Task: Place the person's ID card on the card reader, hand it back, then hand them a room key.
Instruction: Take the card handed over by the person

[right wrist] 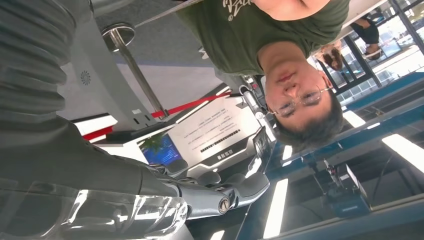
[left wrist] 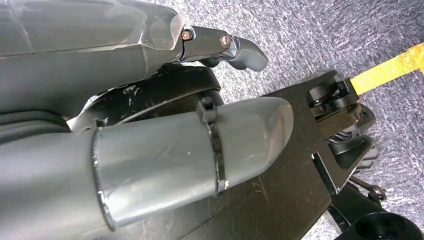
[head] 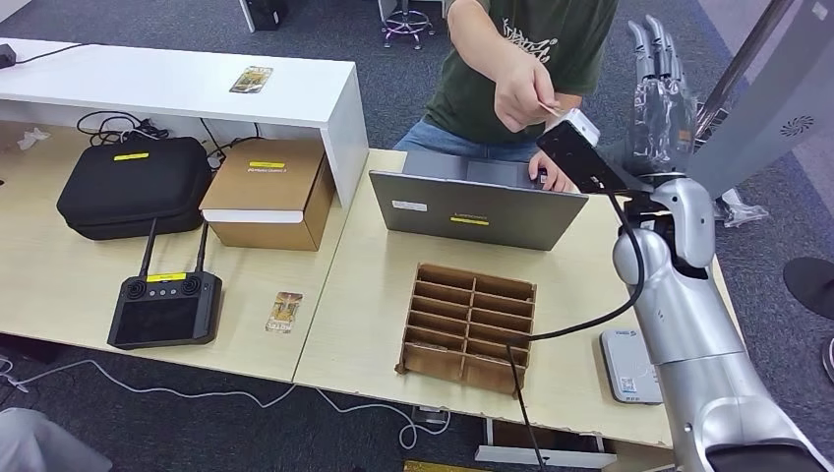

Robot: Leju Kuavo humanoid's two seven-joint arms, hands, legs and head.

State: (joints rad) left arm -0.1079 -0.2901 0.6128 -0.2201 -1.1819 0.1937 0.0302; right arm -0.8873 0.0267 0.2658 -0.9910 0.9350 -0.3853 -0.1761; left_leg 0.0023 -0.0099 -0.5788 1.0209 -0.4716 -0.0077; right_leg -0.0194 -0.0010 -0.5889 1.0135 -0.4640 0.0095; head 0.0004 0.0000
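A person in a dark green shirt stands behind the table, and their hand [head: 524, 88] holds out a small card [head: 549, 107]. My right hand [head: 661, 87] is raised just to the right of it, fingers pointing up and apart, holding nothing and apart from the card. In the right wrist view its fingers [right wrist: 220, 197] stretch out empty. The white card reader [head: 629, 366] lies on the table's front right corner, beside my right arm. My left hand [left wrist: 150, 150] hangs low over the floor, empty. One room key card [head: 284, 312] lies on the left table, another [head: 252, 79] on the white shelf.
A grey laptop [head: 477, 206] stands between me and the person. A cardboard divider tray [head: 468, 326] sits in front of it, with a black cable running across. On the left are a black case [head: 133, 185], a cardboard box [head: 268, 192] and a black controller [head: 164, 307].
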